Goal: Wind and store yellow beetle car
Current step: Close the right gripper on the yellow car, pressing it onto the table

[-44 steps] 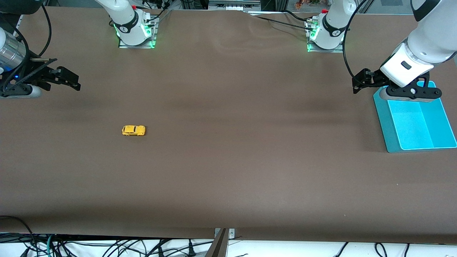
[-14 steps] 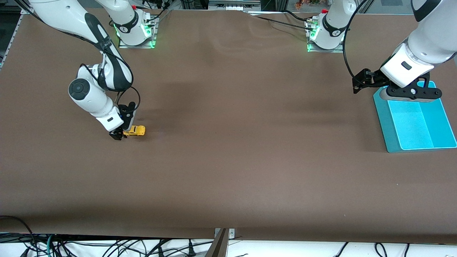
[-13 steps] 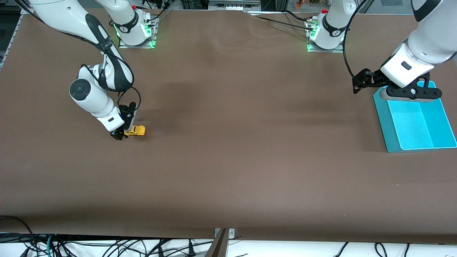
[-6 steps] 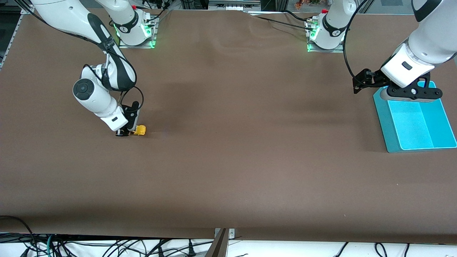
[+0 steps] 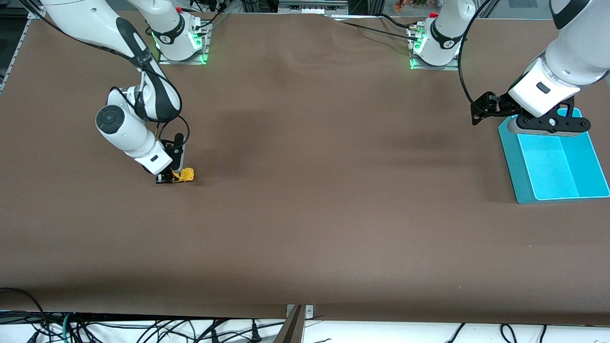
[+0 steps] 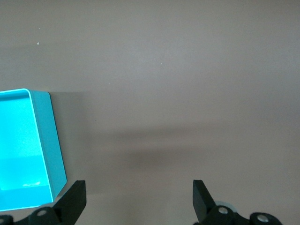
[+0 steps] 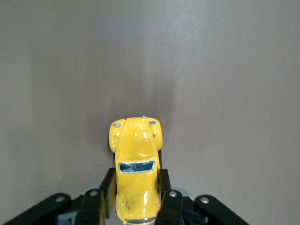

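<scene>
The yellow beetle car (image 5: 185, 175) sits on the brown surface (image 5: 305, 214) toward the right arm's end, around 9 o'clock from the middle of the front view. The right hand (image 5: 169, 178) is down at surface level and clamped on the car's back half. In the right wrist view the fingers (image 7: 165, 190) press both flanks of the car (image 7: 136, 176), with its nose poking out free. I'd guess that grip is so the wheels stay on the surface and the car can be dragged backward to wind it.

Loads of open room around the car, nothing near it, and the surface edges are well away.

The teal bin (image 5: 555, 159) is way over at 3 o'clock, at the left arm's end. The left hand (image 5: 495, 108) waits over the surface just beside the bin's rim, fingers (image 6: 75, 201) spread wide and holding nothing, probably parked ready to take the car.
</scene>
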Available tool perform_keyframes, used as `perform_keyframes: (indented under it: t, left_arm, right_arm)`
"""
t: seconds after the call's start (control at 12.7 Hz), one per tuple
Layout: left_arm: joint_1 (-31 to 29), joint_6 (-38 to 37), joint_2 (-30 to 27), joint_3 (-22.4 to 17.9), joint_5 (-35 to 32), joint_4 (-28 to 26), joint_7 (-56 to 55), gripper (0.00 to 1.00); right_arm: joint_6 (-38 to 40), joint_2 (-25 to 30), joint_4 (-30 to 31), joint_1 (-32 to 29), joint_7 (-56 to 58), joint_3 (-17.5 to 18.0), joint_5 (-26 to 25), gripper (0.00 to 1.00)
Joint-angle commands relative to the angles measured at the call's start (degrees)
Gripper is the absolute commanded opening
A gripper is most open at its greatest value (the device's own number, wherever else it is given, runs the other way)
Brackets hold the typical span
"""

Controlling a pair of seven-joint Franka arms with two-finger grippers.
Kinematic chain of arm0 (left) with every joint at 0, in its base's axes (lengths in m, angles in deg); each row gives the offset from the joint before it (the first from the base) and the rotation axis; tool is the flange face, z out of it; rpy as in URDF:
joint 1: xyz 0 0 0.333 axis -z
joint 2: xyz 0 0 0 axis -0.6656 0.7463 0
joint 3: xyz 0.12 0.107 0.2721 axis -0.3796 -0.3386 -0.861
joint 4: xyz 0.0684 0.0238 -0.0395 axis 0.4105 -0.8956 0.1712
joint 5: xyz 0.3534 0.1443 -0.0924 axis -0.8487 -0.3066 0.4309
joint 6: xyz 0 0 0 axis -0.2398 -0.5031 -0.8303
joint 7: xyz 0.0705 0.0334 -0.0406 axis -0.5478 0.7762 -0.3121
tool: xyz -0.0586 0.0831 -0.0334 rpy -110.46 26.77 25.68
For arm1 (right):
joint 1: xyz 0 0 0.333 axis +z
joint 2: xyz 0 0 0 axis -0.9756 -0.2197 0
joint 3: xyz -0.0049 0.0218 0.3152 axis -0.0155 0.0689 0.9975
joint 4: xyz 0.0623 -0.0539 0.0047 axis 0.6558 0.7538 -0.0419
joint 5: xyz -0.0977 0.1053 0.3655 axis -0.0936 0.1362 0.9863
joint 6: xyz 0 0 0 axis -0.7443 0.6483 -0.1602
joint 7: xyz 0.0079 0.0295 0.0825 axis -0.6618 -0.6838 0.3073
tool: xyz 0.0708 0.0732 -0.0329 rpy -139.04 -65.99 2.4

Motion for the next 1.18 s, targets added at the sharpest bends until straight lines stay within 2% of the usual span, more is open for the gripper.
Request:
perform_keyframes:
  t: [0.0,0.16,0.55,1.1]
  left_arm:
    - [-0.4,-1.3,0.5,0.0,1.0,1.7,1.6,1.0]
    - [-0.5,-1.3,0.6,0.0,1.0,1.7,1.6,1.0]
    - [-0.5,-1.3,0.6,0.0,1.0,1.7,1.7,1.0]
    - [-0.5,-1.4,0.5,0.0,1.0,1.7,1.7,1.0]
  right_arm:
    - [-1.4,-1.1,0.1,-1.5,1.4,0.7,-0.2,0.0]
    - [-3.2,-3.0,0.2,-2.9,2.4,0.7,-0.2,0.0]
    - [-3.3,-3.1,0.5,-7.2,9.4,0.4,0.1,0.0]
    - [-2.8,-4.4,0.6,-20.3,15.2,0.1,0.1,0.0]
